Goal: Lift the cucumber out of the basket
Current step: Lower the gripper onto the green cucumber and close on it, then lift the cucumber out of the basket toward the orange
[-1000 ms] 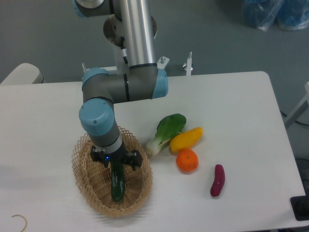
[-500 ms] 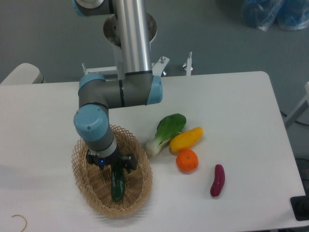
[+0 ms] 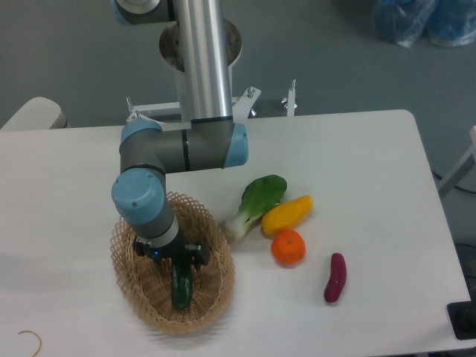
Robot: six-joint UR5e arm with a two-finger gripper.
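Basket (image 3: 130, 286): wicker, set on the table (image 3: 372, 163).
Cucumber (image 3: 181, 288): laid inside the basket.
Gripper (image 3: 177, 260): lowered over the cucumber's upper end; fingers open.

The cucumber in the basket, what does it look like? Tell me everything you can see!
The cucumber is dark green, smooth and shiny, long with a rounded end. It lies inside the tan woven basket, pointing toward the camera. Its far end is hidden under the gripper, which sits right down on it with a finger on each side. The fingers are open, not squeezing it.
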